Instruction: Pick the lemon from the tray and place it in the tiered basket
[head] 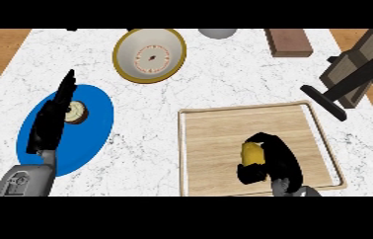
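The right hand (275,159) curled round the lemon (252,153) on the wooden tray (218,149), near its front edge. The left hand (51,117) rested with fingers straight over a blue plate (94,129), just beside a small round pastry (76,111). Behind the tray stood a cream bowl (149,55), a grey bowl (218,32) and a brown block (288,42). The dark basket (348,80) stood at the right edge, beyond the tray's far corner, apart from the lemon.

A white marble counter (218,85) is seen with a round blue plate (91,129) at its left, on which a small round pastry (76,112) is laid. A gold-rimmed cream bowl (149,55), a grey dome (218,32) and a brown wooden block (289,41) are ranged along the far side.
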Action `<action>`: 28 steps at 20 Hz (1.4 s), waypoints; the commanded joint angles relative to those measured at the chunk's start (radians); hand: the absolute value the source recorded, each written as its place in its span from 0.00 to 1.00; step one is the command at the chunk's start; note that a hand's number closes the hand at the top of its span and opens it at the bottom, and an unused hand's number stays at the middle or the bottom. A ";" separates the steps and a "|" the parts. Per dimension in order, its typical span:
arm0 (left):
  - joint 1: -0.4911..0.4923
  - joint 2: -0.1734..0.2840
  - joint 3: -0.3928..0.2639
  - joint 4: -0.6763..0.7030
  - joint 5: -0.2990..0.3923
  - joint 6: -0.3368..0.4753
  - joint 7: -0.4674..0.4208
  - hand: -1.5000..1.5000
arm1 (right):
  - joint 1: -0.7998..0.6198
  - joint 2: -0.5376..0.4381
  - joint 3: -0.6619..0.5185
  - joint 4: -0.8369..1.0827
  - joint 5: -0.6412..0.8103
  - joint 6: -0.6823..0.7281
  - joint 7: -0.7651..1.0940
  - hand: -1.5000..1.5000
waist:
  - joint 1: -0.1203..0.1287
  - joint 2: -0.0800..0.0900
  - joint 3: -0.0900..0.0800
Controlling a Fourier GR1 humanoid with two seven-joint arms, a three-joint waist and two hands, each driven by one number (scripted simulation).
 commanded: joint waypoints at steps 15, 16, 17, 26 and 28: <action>-0.045 -0.010 -0.038 -0.043 -0.016 -0.040 0.010 0.50 | -0.773 -0.036 -0.429 0.318 0.345 -0.067 0.187 1.00 | 0.100 0.028 0.005; -0.058 -0.029 -0.055 -0.023 -0.034 -0.025 0.021 0.50 | -0.821 -0.055 -0.445 0.359 0.374 -0.074 0.161 1.00 | 0.092 0.035 0.006; -0.042 0.005 -0.021 -0.037 -0.006 -0.049 0.016 0.50 | -0.871 -0.086 -0.458 0.378 0.422 -0.068 0.176 1.00 | 0.113 0.027 0.004; -0.068 -0.036 -0.040 -0.002 -0.032 -0.017 0.014 0.50 | -1.299 -0.210 -0.498 0.710 0.680 0.008 0.131 1.00 | 0.087 0.027 0.006; -0.079 -0.034 -0.038 -0.027 -0.028 -0.019 0.052 0.50 | -1.313 -0.256 -0.510 0.823 0.718 0.007 0.077 1.00 | 0.083 0.029 0.008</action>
